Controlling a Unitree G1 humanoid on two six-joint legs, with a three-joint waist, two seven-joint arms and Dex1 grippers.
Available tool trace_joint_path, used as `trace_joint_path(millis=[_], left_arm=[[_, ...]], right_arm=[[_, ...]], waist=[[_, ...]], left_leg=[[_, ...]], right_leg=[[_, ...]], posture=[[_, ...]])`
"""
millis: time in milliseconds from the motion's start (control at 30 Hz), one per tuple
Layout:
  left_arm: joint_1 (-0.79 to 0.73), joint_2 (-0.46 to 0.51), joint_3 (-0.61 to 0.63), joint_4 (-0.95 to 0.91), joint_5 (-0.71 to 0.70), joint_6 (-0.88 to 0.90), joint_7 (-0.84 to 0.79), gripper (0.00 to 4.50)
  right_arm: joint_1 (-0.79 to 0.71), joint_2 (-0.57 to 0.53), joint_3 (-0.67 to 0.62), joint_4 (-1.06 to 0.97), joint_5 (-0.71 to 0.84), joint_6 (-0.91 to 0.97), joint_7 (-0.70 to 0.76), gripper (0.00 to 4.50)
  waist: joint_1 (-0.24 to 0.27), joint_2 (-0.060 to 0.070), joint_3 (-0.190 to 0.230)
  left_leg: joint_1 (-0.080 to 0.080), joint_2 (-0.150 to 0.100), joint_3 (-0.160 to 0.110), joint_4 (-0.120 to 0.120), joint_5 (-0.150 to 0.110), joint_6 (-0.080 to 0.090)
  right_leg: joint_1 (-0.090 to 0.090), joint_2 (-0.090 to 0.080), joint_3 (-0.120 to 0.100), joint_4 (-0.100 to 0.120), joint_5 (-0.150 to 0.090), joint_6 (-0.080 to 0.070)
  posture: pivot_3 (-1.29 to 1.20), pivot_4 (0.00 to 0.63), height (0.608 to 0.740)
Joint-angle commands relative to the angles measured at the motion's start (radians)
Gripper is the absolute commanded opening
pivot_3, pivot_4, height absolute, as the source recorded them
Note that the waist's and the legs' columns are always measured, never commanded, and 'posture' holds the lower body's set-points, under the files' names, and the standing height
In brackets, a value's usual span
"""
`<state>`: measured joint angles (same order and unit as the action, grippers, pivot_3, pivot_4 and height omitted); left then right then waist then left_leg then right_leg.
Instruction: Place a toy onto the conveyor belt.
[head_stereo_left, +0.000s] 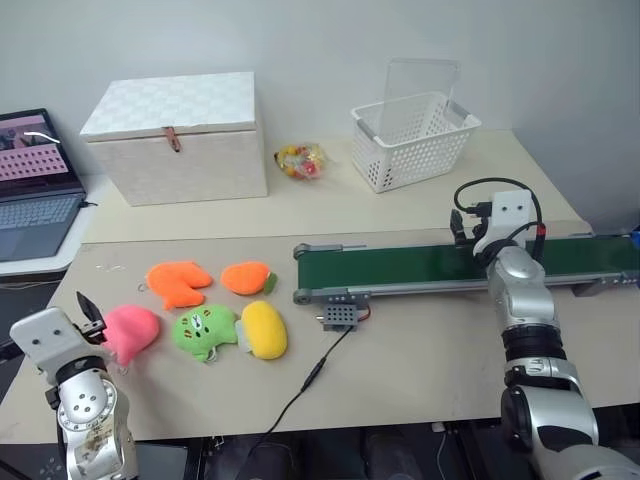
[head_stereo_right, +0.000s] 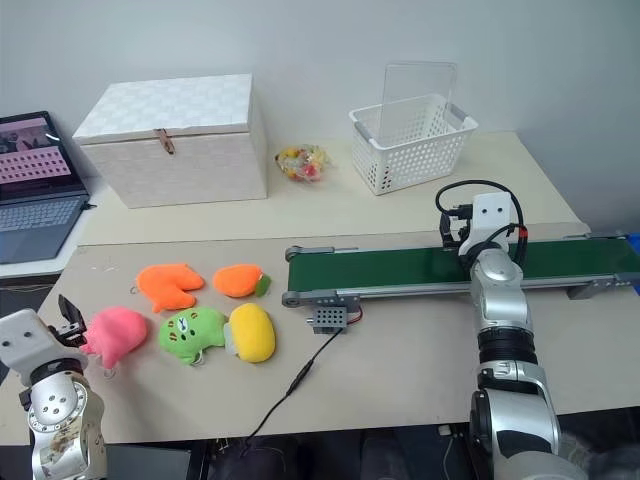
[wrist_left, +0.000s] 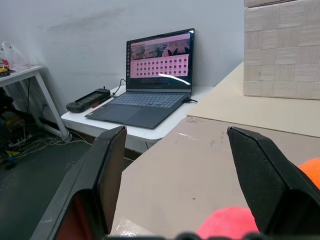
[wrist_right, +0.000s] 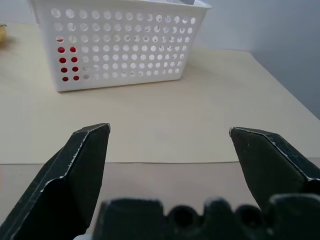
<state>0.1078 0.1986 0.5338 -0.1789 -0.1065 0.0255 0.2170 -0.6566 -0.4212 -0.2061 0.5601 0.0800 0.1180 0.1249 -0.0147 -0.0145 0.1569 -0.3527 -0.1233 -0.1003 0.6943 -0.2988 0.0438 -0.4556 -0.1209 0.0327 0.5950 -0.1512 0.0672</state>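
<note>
The pink toy (head_stereo_left: 132, 330) lies on the table at the front left, beside the other plush toys. My left gripper (head_stereo_left: 97, 320) is right at its left side, level over the table, jaws part open; the toy's pink top (wrist_left: 227, 222) shows low between the fingers, which do not close on it. The conveyor belt (head_stereo_left: 400, 266), dark green in a grey frame, runs across the right half of the table, with its grey control box (head_stereo_left: 340, 315) at the front. My right gripper (wrist_right: 170, 132) hovers open and empty over the belt's right part, facing the basket.
Two orange plushes (head_stereo_left: 178, 282) (head_stereo_left: 247, 277), a green plush (head_stereo_left: 203, 331) and a yellow one (head_stereo_left: 264, 328) lie right of the pink toy. At the back stand a white woven box (head_stereo_left: 175, 135), a candy bag (head_stereo_left: 302, 160) and a white basket (head_stereo_left: 410, 140). A laptop (head_stereo_left: 35, 185) sits far left.
</note>
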Motion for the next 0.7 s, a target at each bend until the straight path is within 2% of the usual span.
trace_joint_path(millis=[33, 133, 267, 400, 500, 600, 700], left_arm=[[-0.018, 0.021, -0.005, -0.030, 0.011, 0.002, -0.012, 3.42], [-0.046, 0.017, -0.001, -0.005, -0.015, 0.005, -0.018, 3.42], [-0.051, 0.015, -0.002, 0.004, -0.013, 0.000, -0.026, 3.42], [-0.053, 0.008, -0.014, 0.012, -0.007, -0.004, -0.031, 3.42], [-0.050, 0.008, -0.022, 0.010, 0.002, -0.007, -0.034, 3.42], [-0.046, 0.009, -0.023, 0.006, 0.001, -0.006, -0.035, 3.42], [-0.036, 0.007, -0.008, -0.011, -0.017, -0.016, -0.039, 3.42]], right_arm=[[-0.022, -0.005, -0.011, -0.022, 0.001, -0.029, -0.009, 4.50], [-0.027, 0.004, -0.005, -0.042, 0.011, -0.011, 0.005, 4.50], [-0.031, 0.019, 0.029, -0.126, 0.067, 0.011, 0.143, 4.50], [0.076, -0.012, 0.190, -0.497, 0.270, 0.150, 0.560, 4.50], [0.168, -0.099, 0.259, -0.746, 0.432, 0.261, 0.790, 4.50], [0.225, -0.185, 0.291, -0.872, 0.510, 0.312, 0.938, 4.50], [0.221, -0.205, 0.295, -0.881, 0.524, 0.333, 0.964, 4.50]], waist=[[0.001, 0.000, 0.000], [0.001, 0.000, 0.000], [-0.005, 0.000, 0.000], [-0.007, 0.000, 0.000], [0.000, 0.000, 0.000], [0.012, -0.001, 0.000], [0.018, -0.002, 0.000]], left_leg=[[0.000, 0.000, 0.000, 0.000, 0.000, 0.000], [0.000, 0.000, 0.000, 0.000, 0.000, 0.000], [0.000, 0.000, 0.000, 0.000, 0.000, 0.000], [-0.001, 0.002, 0.000, 0.000, -0.001, -0.001], [-0.001, 0.007, 0.000, 0.001, -0.004, -0.002], [-0.001, 0.008, 0.000, 0.002, -0.006, -0.002], [-0.001, 0.007, 0.000, 0.003, -0.007, -0.001]], right_leg=[[0.000, 0.000, 0.000, 0.000, 0.000, 0.000], [0.000, 0.000, 0.000, 0.000, 0.000, 0.000], [0.000, 0.000, 0.000, 0.000, 0.000, 0.000], [-0.001, 0.002, 0.001, 0.000, 0.000, 0.000], [-0.001, 0.007, 0.001, -0.001, 0.000, 0.000], [-0.001, 0.008, -0.001, -0.002, 0.000, 0.000], [0.000, 0.007, 0.000, -0.003, 0.000, 0.000]], posture=[[0.00, 0.150, 0.740], [0.00, 0.150, 0.740], [0.00, 0.150, 0.740], [0.00, 0.150, 0.740], [0.00, 0.150, 0.740], [0.00, 0.150, 0.740], [0.00, 0.150, 0.740]])
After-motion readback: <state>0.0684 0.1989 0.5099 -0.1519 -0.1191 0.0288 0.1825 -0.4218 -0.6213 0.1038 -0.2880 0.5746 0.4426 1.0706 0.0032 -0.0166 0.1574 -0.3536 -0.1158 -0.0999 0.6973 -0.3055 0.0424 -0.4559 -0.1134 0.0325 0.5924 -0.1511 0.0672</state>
